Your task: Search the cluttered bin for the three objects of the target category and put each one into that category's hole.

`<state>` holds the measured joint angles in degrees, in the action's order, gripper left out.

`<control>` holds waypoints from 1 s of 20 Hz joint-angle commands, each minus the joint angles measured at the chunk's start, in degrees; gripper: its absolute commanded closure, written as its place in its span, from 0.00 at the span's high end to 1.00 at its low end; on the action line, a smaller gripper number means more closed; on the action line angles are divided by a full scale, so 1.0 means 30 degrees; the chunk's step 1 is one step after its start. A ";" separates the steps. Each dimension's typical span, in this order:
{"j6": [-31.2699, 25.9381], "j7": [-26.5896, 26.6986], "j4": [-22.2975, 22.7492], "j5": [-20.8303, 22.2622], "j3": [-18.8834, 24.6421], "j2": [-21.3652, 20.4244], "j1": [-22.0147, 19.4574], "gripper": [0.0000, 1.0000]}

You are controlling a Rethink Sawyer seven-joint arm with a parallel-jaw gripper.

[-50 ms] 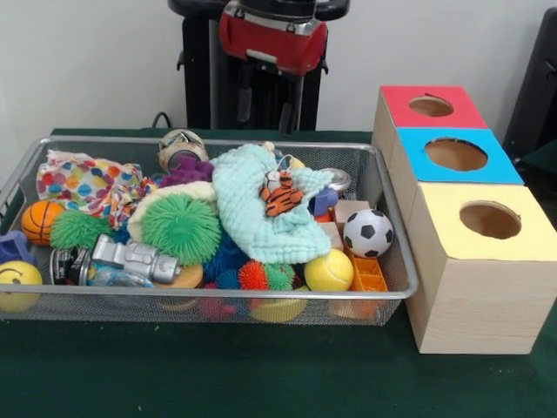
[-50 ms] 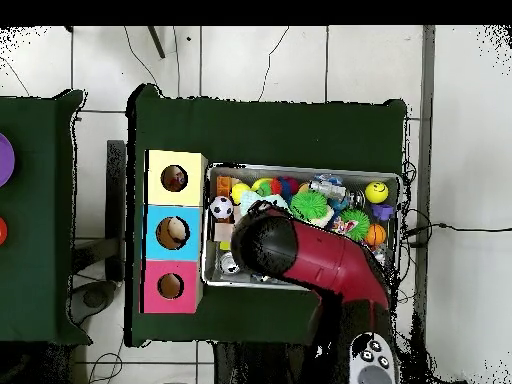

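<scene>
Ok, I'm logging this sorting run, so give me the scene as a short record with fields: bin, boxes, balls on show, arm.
bin: wire mesh bin on the green table, heaped with toys
boxes: three wooden boxes beside the bin, each with a round hole on top; red box, blue box, yellow box
balls on show: soccer ball, yellow ball, basketball, smiley ball
cloth: mint cloth draped over the heap, tiger toy on it
arm: red arm above the bin in the overhead view
gripper: above the bin, pointing down
</scene>
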<state>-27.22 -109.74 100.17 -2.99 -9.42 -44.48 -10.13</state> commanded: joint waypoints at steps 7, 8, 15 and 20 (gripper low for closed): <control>0.3037 0.0915 0.3492 0.3562 0.3253 0.0385 -0.2631 1.00; 0.2931 0.0918 0.3413 0.3717 0.3260 0.0389 -0.2702 1.00; 0.2606 0.0591 0.3591 0.4484 0.3539 0.0620 -0.3536 1.00; 0.2877 0.0577 0.3816 0.5173 0.3395 0.0465 -0.4188 1.00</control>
<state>-18.92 -109.74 108.12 8.19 -4.09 -44.14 -20.24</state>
